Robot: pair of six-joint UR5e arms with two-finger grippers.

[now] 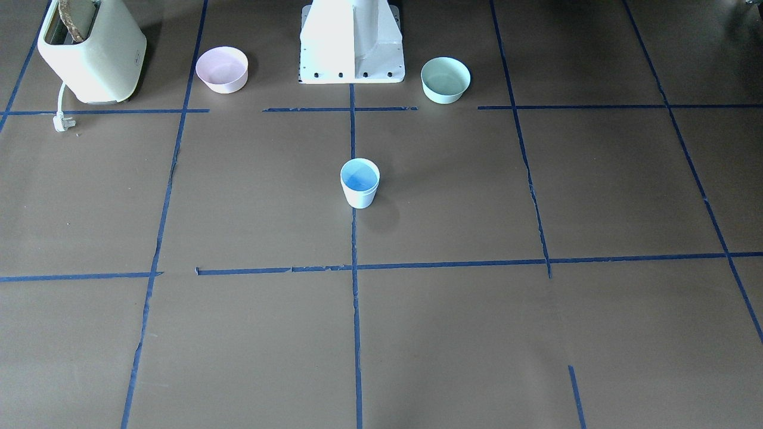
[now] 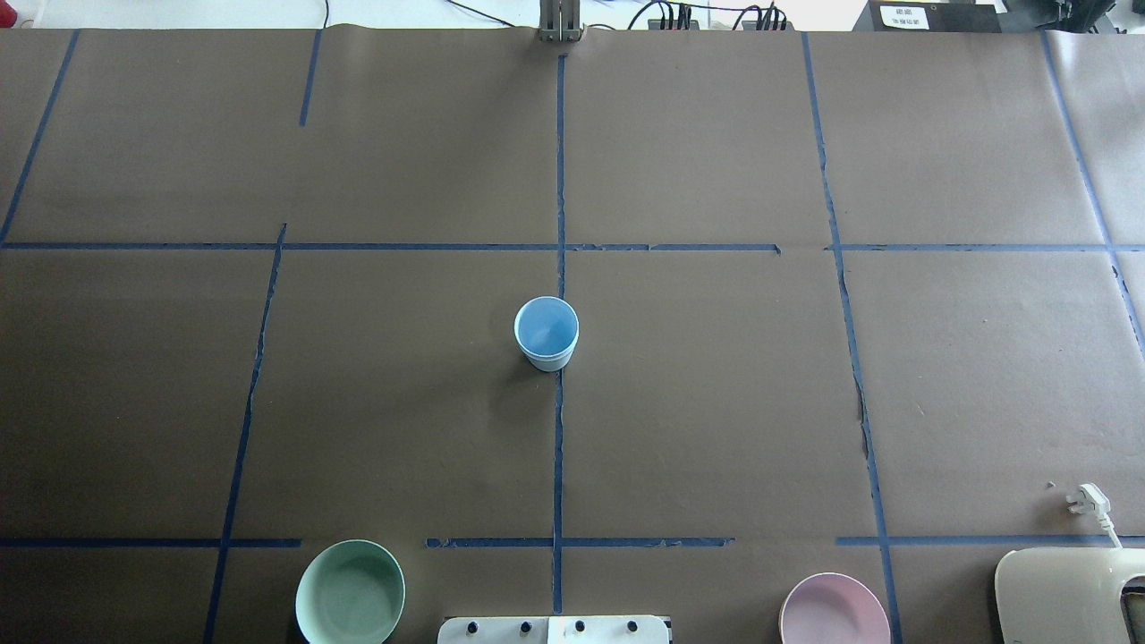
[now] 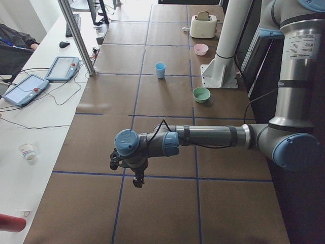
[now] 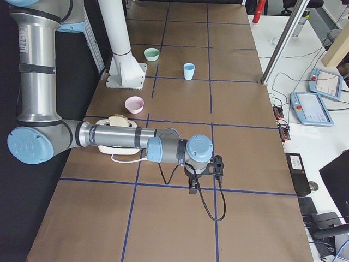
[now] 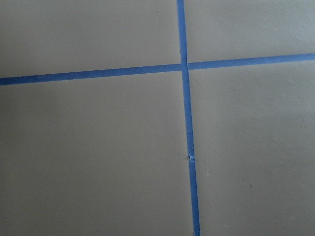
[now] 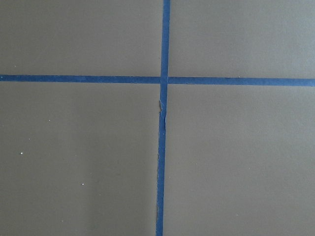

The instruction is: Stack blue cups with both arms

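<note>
Brown-papered counter (image 2: 716,402), blue tape grid. One blue cup (image 2: 547,333) stood upright mid-counter on the centre line; whether a second sat nested inside, could not tell. Left claw (image 3: 137,181) and right claw (image 4: 193,188) hung over opposite counter ends, well apart from it; spread or pressed together, could not tell.

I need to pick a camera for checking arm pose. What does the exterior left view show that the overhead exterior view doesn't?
Only exterior left: the left arm stretched out over the table, the left gripper hanging above it, and tablets on the side bench.

Both: the toaster's white plug lying on the table, the blue cup upright mid-table, the green bowl, the pink bowl and the toaster, which the overhead view cuts off at its corner.
</note>
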